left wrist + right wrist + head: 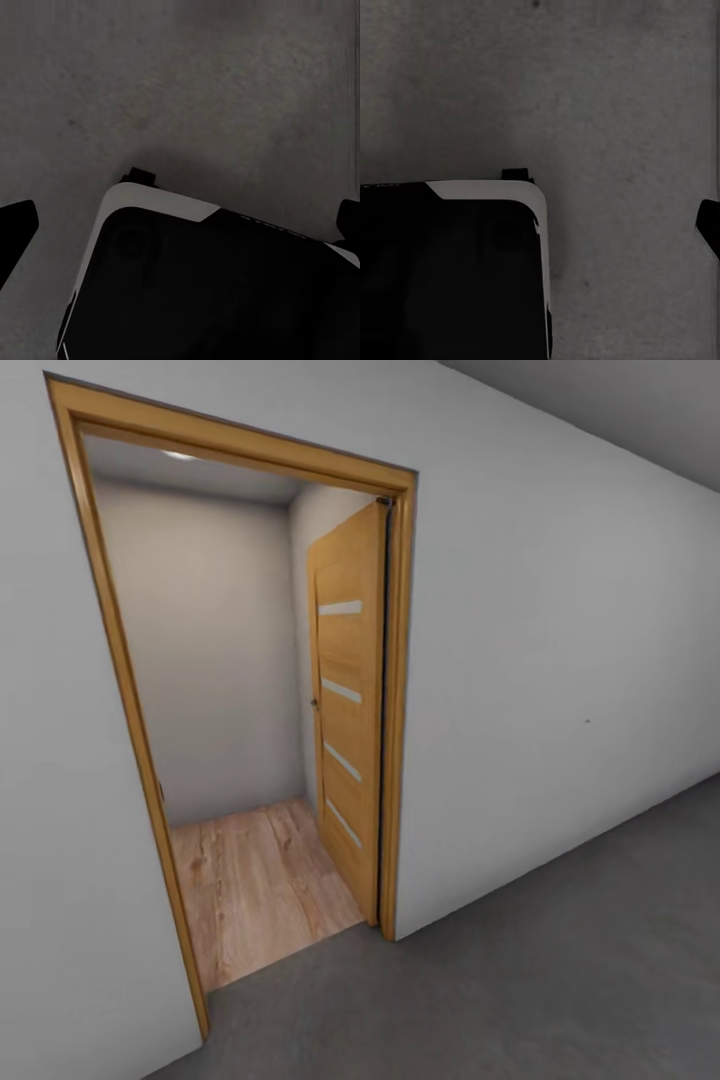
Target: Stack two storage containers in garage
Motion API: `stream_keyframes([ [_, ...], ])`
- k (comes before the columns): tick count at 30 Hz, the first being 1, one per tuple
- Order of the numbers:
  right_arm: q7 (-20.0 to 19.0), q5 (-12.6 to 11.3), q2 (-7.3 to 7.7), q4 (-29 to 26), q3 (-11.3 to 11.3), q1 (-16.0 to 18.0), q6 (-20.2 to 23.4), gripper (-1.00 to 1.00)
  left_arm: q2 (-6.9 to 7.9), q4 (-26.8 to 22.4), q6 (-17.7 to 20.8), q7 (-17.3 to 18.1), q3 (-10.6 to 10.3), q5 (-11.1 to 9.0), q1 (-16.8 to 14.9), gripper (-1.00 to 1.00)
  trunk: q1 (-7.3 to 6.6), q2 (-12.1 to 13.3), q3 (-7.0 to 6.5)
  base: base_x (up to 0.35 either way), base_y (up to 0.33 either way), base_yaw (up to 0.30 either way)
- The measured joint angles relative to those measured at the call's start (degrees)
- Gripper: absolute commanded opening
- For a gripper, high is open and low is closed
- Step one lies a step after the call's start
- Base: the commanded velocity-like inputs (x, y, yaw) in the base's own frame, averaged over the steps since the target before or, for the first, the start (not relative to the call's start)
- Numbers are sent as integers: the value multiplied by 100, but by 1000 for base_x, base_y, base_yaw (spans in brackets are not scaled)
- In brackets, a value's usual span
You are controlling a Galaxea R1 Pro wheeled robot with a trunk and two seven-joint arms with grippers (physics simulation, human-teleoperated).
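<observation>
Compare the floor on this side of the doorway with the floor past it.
The near floor is dark grey, speckled concrete with no seams; the far floor is light wood planks with grain and board lines. The grey floor spreads wide along the wall; the wood floor shows as a narrow patch framed by the doorway and partly hidden by the open door. Both look flat and meet at the threshold.

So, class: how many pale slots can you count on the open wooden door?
4, stacked down the door: one near the top, one below, a third, the lowest. None appear hidden.
</observation>
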State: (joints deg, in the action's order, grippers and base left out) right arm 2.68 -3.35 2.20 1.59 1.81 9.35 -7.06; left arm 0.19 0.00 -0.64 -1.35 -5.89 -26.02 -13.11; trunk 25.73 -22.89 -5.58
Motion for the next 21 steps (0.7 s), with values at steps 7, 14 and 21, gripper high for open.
stream_keyframes([
  [7, 0, 8, 1, 0, 0, 0, 2, 100, 2, 0, 0, 0, 4, 0, 0, 100, 0, 0, 0, 316, -100, 0],
  [14, 0, 14, -6, 0, 2, 1, -4, 100, 0, -1, 0, 0, 2, 0, -2, 100, 0, 0, 0, 316, -100, 83],
  [21, 0, 15, 1, 0, 8, 1, -5, 100, 0, -1, 0, 0, 3, -1, 2, 100, 0, 0, 0, 316, -100, 259],
])
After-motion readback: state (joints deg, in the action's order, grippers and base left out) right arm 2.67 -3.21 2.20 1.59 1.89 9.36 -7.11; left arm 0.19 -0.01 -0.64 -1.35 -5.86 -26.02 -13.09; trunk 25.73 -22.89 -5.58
